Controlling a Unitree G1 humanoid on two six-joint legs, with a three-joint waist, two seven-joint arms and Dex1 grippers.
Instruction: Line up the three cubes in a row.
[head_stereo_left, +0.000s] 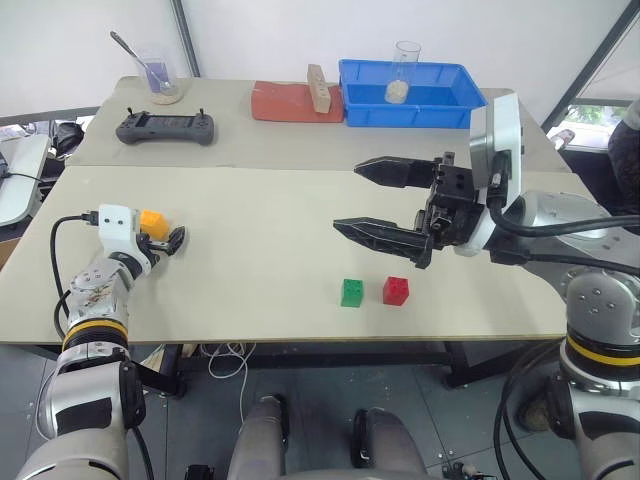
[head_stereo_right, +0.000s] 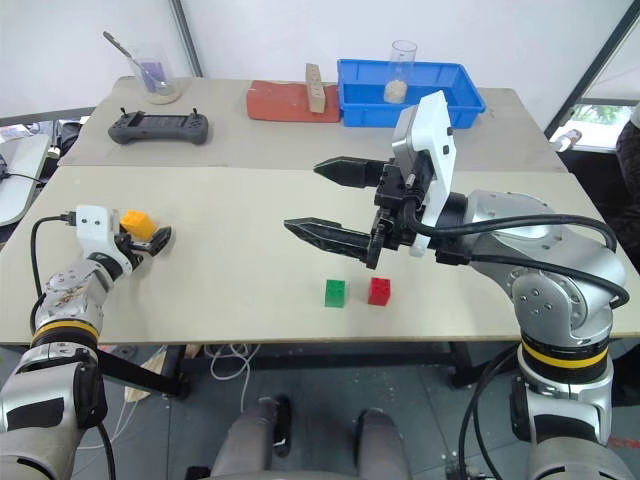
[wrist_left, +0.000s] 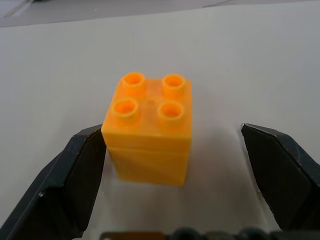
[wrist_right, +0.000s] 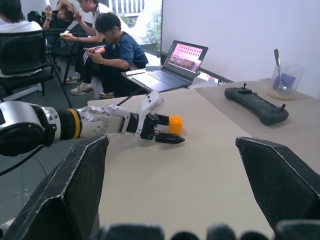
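at the left edge of the counter (head_stereo_left: 250, 230) our left claw (wrist_left: 172, 145) sits low around the orange cube (head_stereo_left: 151, 220) — one finger looks to touch its side, the other stands off, so nothing is gripped yet. the cube rests upright on the counter, studs up. well to its right, near the front edge, the green cube (head_stereo_left: 352, 292) and red cube (head_stereo_left: 395, 290) stand just beside each other, a small gap between. above them our right claw (head_stereo_left: 390, 200) hangs spread wide, empty. we judge two cubes already in a row — the orange one is left to bring over.
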